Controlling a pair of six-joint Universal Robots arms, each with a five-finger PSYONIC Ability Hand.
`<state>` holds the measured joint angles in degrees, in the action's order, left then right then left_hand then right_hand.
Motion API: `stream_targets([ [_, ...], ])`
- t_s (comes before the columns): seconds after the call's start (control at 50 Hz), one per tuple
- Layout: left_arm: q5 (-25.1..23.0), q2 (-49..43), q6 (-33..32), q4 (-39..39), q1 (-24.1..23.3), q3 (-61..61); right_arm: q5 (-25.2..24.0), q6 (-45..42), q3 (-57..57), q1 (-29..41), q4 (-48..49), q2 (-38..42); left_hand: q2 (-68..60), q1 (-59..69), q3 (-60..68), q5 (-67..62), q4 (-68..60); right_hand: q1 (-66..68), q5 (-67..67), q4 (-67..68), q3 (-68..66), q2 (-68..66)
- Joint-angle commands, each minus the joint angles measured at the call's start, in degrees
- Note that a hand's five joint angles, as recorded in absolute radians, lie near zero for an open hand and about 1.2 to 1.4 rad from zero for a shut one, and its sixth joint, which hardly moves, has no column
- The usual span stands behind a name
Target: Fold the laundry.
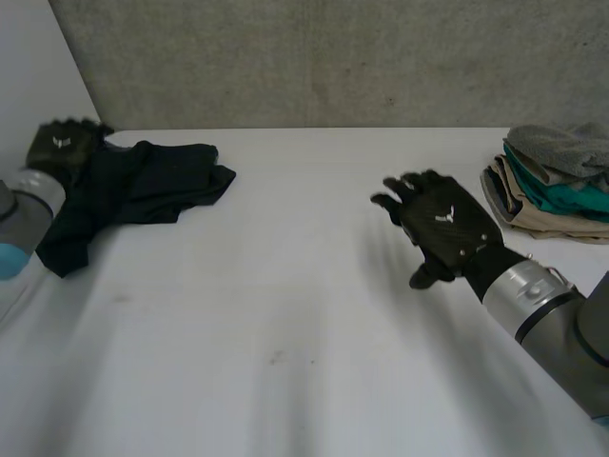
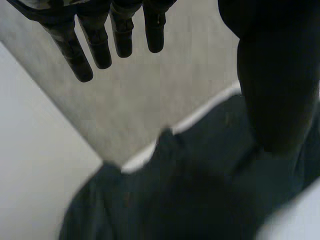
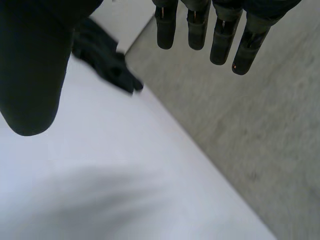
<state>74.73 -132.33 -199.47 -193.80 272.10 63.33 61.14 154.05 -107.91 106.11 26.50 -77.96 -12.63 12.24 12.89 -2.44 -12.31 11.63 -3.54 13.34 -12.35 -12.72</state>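
Note:
A dark crumpled garment lies at the far left of the white table. My left hand hovers at the garment's far left edge with fingers straight and open, the dark cloth spread below its palm. Over the table's right half my right hand floats palm down, fingers straight and open, holding nothing. From the right wrist view the dark garment lies far off beyond the thumb.
A stack of folded clothes in grey, teal and beige sits at the table's far right edge. A grey wall runs behind the table. The white surface stretches between the garment and the stack.

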Motion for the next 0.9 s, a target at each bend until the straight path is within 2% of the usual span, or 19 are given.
stream_targets([
  [0.02,-0.55,-14.70,-9.17,-1.84,1.86,-8.57,3.11,-3.93,-1.15,-1.25,-2.25,2.19,-1.12,1.51,0.85,-1.30,-1.43,-1.63,3.54,-3.34,2.35,2.72],
  [0.06,0.06,-17.17,-9.53,-3.33,1.86,-10.50,3.02,-4.11,-1.77,-1.25,-2.16,2.19,-6.98,7.36,6.71,-7.16,-7.29,-1.63,3.54,-3.34,2.35,2.72],
  [0.1,0.15,-18.14,-9.53,-3.95,1.95,-11.64,3.10,-4.11,-2.21,-1.34,-2.16,2.19,-19.05,19.44,18.79,-19.23,-19.36,-1.63,3.54,-3.34,2.35,2.72],
  [0.12,0.24,-18.40,-9.53,-4.39,1.86,-12.26,3.11,-4.11,-2.30,-1.34,-2.16,2.19,-38.10,38.49,37.84,-38.28,-38.42,-1.63,3.54,-3.34,2.35,2.72],
  [0.16,0.33,-18.32,-9.53,-4.66,1.77,-12.26,3.28,-4.11,-2.48,-1.25,-2.16,2.19,-62.56,62.95,62.30,-62.75,-62.88,-1.63,3.54,-3.34,2.35,2.72],
  [0.18,0.50,-18.14,-9.36,-4.74,1.68,-12.18,3.19,-4.11,-2.57,-1.25,-2.16,2.19,-67.33,67.72,67.06,-67.51,-67.64,-1.63,3.54,-3.34,2.35,2.72],
  [0.32,4.28,-11.30,-9.09,-5.45,-2.70,-6.92,3.37,-4.19,-2.66,-1.34,-2.07,1.93,-67.37,67.76,67.11,-67.56,-67.69,-1.63,3.54,-3.34,2.35,2.72],
  [0.4,4.02,-3.48,-8.39,-5.45,-6.66,0.46,3.63,-4.19,-2.31,-1.43,-1.89,1.67,-67.37,67.76,67.11,-67.56,-67.69,-1.63,3.54,-3.34,2.35,2.72],
  [0.48,3.41,4.78,-4.36,-4.57,-12.10,7.41,4.42,-4.11,-2.04,-1.60,-1.46,1.41,-67.37,67.76,67.11,-67.56,-67.69,-1.63,3.54,-3.34,2.35,2.72],
  [0.5,3.06,8.28,-1.91,-4.13,-15.25,10.73,4.69,-4.11,-2.04,-1.78,-1.54,1.32,-67.37,67.76,67.11,-67.56,-67.69,-1.63,3.54,-3.34,2.35,2.72],
  [0.62,-1.07,17.18,5.40,-3.60,-26.43,22.18,7.06,-3.75,-1.60,-2.83,-1.81,0.79,-67.37,67.76,67.11,-67.56,-67.69,-1.63,3.54,-3.34,2.35,2.72],
  [0.74,-5.55,18.60,7.34,-1.59,-38.98,30.26,7.24,-3.67,-1.51,-3.27,-1.63,0.53,-67.37,67.76,67.11,-67.56,-67.69,-1.63,3.54,-3.34,2.35,2.72],
  [0.8,-7.05,18.77,7.43,-0.44,-42.34,31.59,7.32,-3.58,-1.51,-4.06,-1.54,0.09,-67.37,67.76,67.11,-67.56,-67.69,-1.63,3.54,-3.34,2.35,2.72],
  [0.86,-8.81,19.48,7.17,0.70,-43.40,32.21,7.32,-3.58,-1.34,-4.59,-1.54,-0.09,-22.12,22.51,21.86,-22.30,-22.43,-1.63,3.54,-3.34,2.35,2.72],
  [0.88,-8.73,20.17,7.17,1.23,-43.14,31.95,7.32,-3.58,-1.25,-4.68,-1.54,-0.09,-12.82,13.21,12.56,-13.00,-13.13,-1.63,3.54,-3.34,2.35,2.72],
  [0.9,-8.55,20.79,7.34,1.41,-42.88,31.77,7.32,-3.49,-1.16,-4.68,-1.54,-0.09,-12.73,13.12,12.46,-12.91,-13.04,-1.63,3.54,-3.34,2.35,2.72],
])
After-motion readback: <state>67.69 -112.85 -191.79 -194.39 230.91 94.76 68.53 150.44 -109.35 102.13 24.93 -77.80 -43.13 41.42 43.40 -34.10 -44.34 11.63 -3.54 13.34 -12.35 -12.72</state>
